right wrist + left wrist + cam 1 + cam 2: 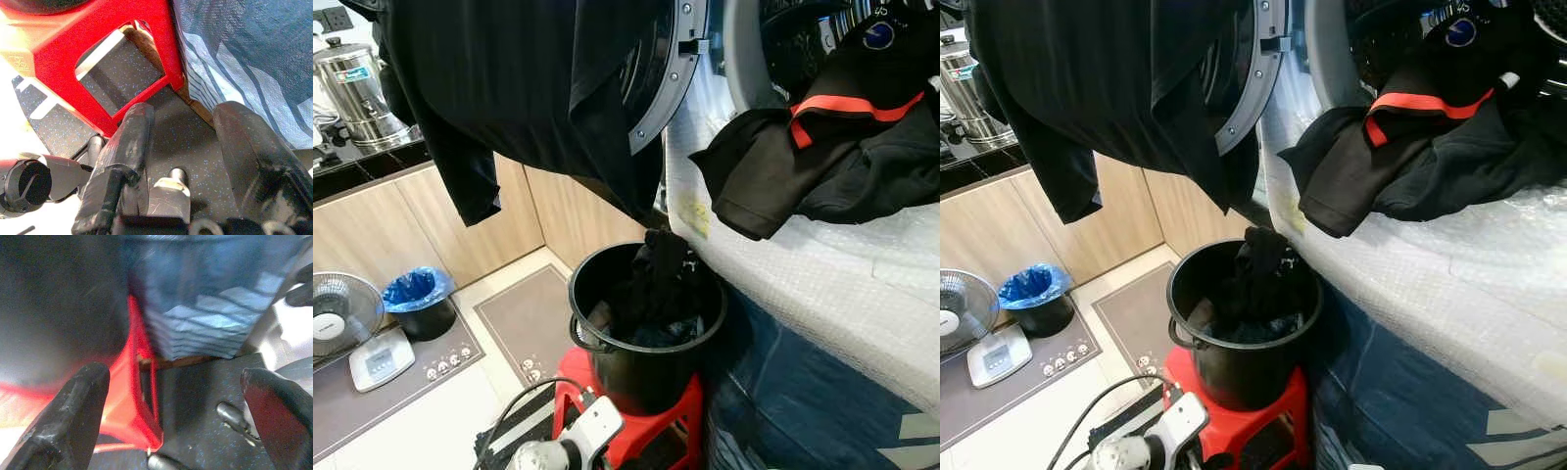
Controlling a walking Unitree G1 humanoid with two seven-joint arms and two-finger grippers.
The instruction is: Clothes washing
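While both claws, left gripper (171, 416) and right gripper (188, 161), hang spread and empty low beside the red stool (597, 392), clothes (656, 284) remain in the bucket (646, 362) above them, one shirt (822, 157) spilling from the washer (705, 69): loading unfinished.

1. We see our right gripper (183, 142) with its two black fingers (124, 156) spread apart, nothing between them.
2. Beyond them stands a red stool (98, 54) on a dark speckled mat (188, 142).
3. A blue striped cover (249, 63) hangs just beside the stool.
4. A silver bolt (171, 193) sits between the fingers' bases.
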